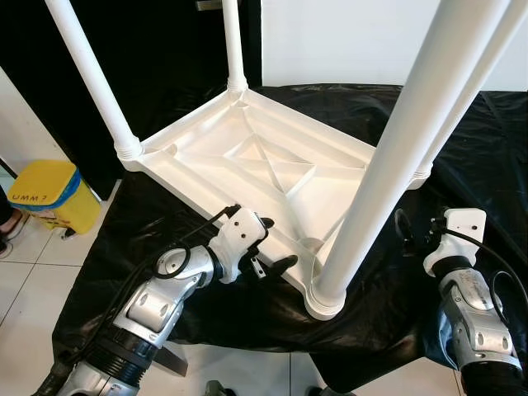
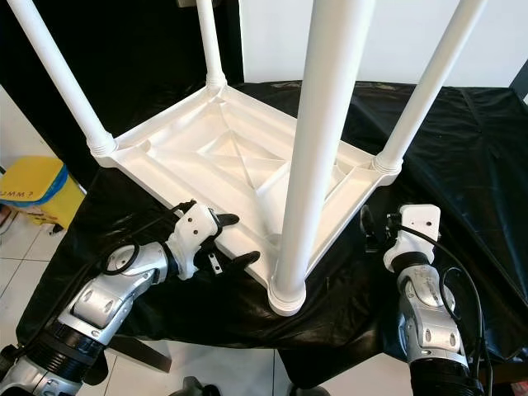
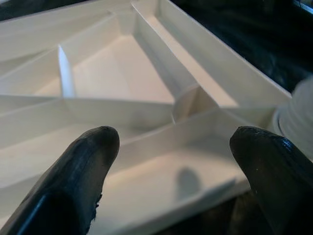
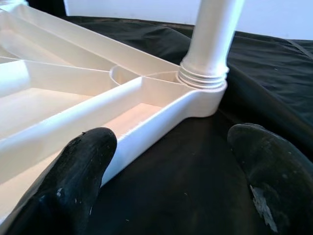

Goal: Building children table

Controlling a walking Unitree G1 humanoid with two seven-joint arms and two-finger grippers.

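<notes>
The white plastic table (image 1: 272,165) lies upside down on a black cloth (image 1: 487,157). All four of its white legs stand up from the corners, the nearest leg (image 1: 396,165) just in front of me. My left gripper (image 1: 276,242) is open at the table's front edge, left of that leg's base; in the left wrist view its fingertips (image 3: 93,147) frame the ribbed underside (image 3: 122,73). My right gripper (image 1: 418,231) is open and holds nothing, low over the cloth by the right edge. The right wrist view looks at the right corner leg (image 4: 210,39).
A yellow bin (image 1: 54,194) stands on the tiled floor (image 1: 33,264) at the left. A white wall (image 1: 346,41) rises behind, with a dark door at the back left. The black cloth hangs over the near edge of its support.
</notes>
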